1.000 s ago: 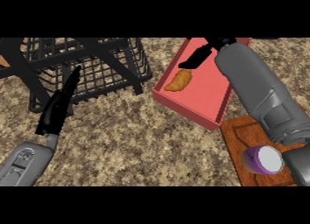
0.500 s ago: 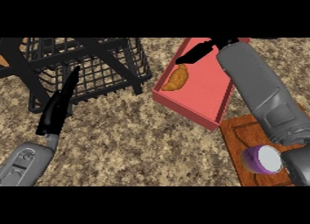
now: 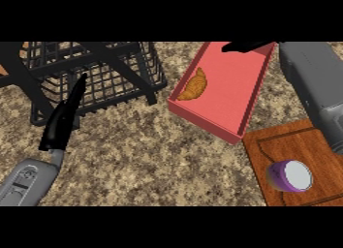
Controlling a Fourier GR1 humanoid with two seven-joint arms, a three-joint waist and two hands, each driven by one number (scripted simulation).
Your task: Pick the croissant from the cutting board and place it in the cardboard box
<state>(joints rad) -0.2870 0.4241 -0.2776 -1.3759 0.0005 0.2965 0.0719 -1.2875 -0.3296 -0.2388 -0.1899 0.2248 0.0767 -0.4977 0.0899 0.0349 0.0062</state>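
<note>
The golden-brown croissant (image 3: 194, 86) lies inside the red open box (image 3: 249, 72), against its left wall, with nothing touching it. My right hand (image 3: 244, 46) hovers over the box's far end at the top of the view, fingers straight and open, apart from the croissant. The grey right forearm runs down the right side clear of the box's right wall. The wooden cutting board (image 3: 269, 145) sits at the lower right, below the box. My left hand (image 3: 62, 122) stays open at the left, fingers pointing up in front of the wire basket.
A black wire basket (image 3: 96, 72) stands at the upper left, close to the box's left wall. A purple cup (image 3: 290, 175) with a white inside sits on the cutting board. Speckled granite counter (image 3: 153, 160) spreads between the left arm and the board.
My right hand has drawn back from the croissant, moving up and to the right toward the box's far end. The croissant stays lying in the box. The left hand has not moved.
</note>
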